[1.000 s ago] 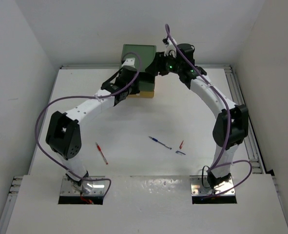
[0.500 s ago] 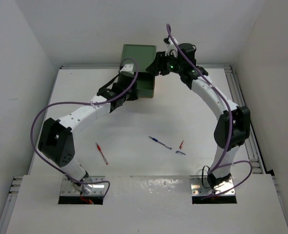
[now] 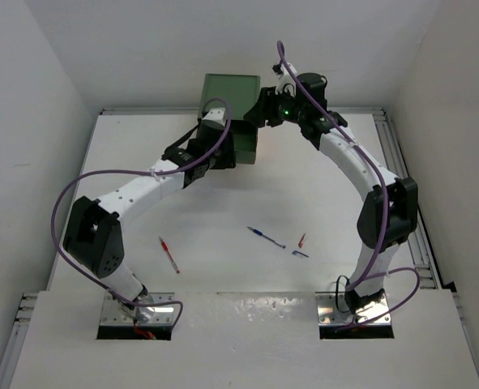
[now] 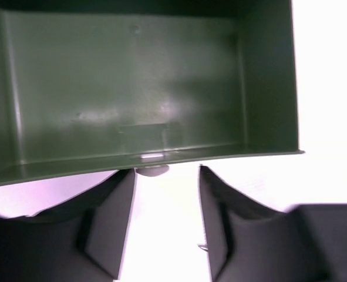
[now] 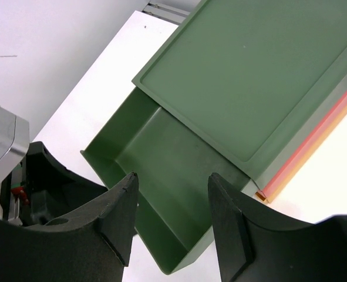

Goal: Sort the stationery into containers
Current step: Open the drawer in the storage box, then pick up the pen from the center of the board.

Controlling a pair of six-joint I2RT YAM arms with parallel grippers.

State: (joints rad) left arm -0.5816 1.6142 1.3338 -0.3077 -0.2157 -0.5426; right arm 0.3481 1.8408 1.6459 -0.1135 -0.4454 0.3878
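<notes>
Left gripper [image 4: 166, 176] is letting go of the knob [image 4: 151, 171]: its jaws are standing apart on either side of it, wider than a second ago, and it's holding nothing. The green drawer [image 4: 132, 88] is sitting further out from under the cabinet top [image 5: 249, 76] than a second ago, and it's looking empty inside. Right gripper [image 5: 172, 182] is hovering over the open drawer, jaws wide, carrying nothing. The stationery isn't going anywhere yet: red pen [image 3: 168, 254], blue pen [image 3: 266, 237], small red piece [image 3: 301, 240] and small blue piece [image 3: 301, 254] are lying on the table [image 3: 320, 186] where they were, well apart from the drawer. I'm reading this as the opening step finishing, with nothing sorted so far and picking coming next.
</notes>
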